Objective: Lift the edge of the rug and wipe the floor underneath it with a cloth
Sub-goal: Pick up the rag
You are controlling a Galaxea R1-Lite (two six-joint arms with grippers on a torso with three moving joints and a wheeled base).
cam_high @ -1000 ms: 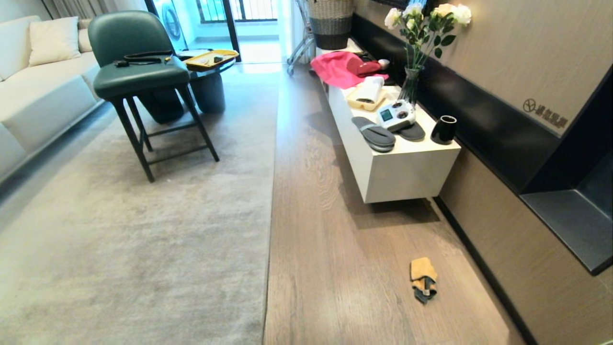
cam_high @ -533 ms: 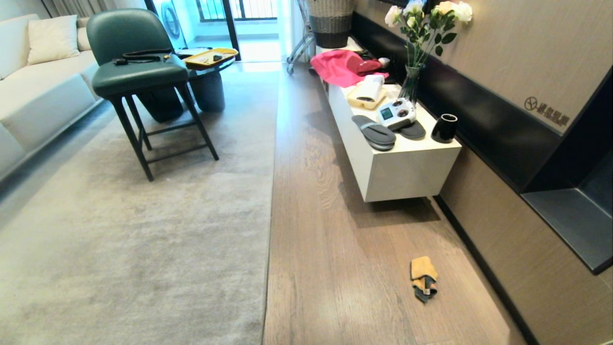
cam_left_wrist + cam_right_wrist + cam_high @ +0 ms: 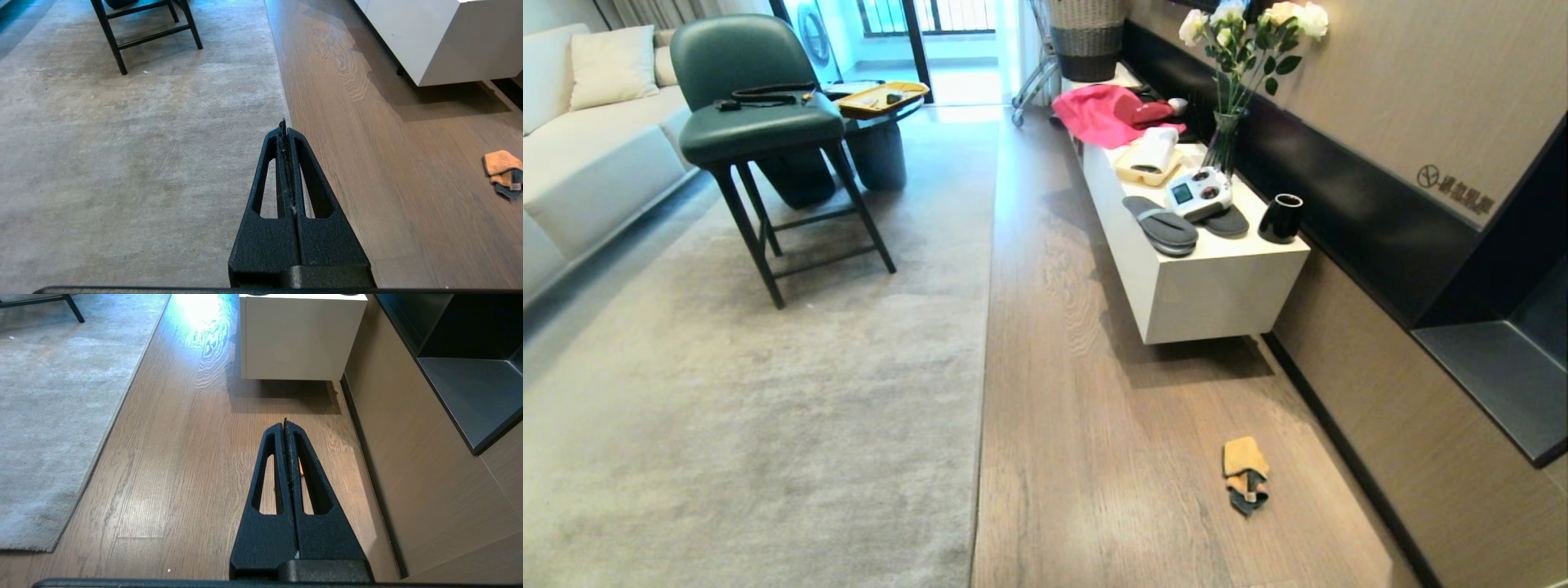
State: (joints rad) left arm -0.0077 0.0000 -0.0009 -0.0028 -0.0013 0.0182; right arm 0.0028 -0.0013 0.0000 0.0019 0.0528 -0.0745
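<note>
rug (image 3: 752,425): short pile, matt, faintly mottled
floor (image 3: 1094,457): wood-grain planks, slight sheen
cloth (image 3: 1244,474): fuzzy fabric, orange-yellow with dark grey
chair (image 3: 756,122): smooth green upholstery
cabinet (image 3: 1217,294): smooth white, matt
fingers (image 3: 304,237): black, grainy textured plastic

Small fuzzy orange-yellow cloth with a dark grey part (image 3: 1245,475) lies crumpled on the brown wood-grain plank floor (image 3: 1094,457), well apart from the straight edge (image 3: 982,392) of the pale grey-beige rug, which lies flat.
</note>
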